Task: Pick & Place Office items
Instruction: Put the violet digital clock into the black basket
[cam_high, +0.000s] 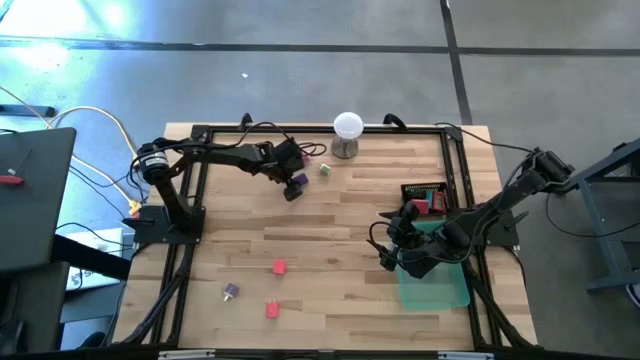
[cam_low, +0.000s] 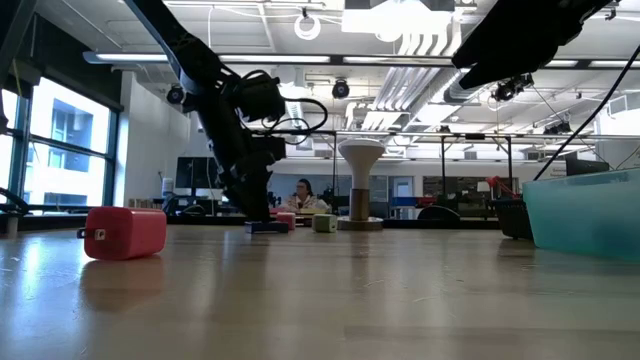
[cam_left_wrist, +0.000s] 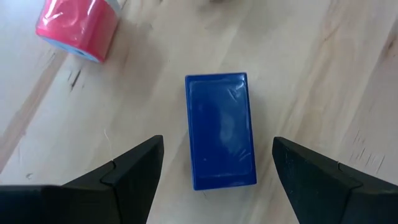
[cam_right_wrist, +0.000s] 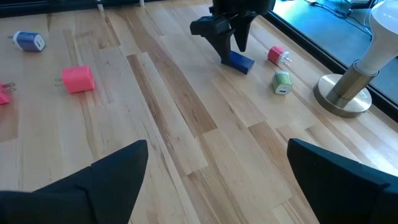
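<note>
Straddling the blue block (cam_left_wrist: 221, 130) with fingers wide either side and ready to pinch, the left gripper (cam_left_wrist: 217, 171) hovers, while the right gripper (cam_right_wrist: 217, 180) waits open above the tray (cam_high: 440, 290).

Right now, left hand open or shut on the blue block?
Open. The left hand straddles the blue block, with bare wood showing between each finger and the block; nothing is gripped yet.

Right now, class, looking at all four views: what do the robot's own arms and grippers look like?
Both arms are black, jointed and slender, with black cables looped along them. The left gripper and right gripper each end in two matte black, wedge-shaped fingers. The left arm's base joint carries a silvery ring. No markings are visible.
</note>
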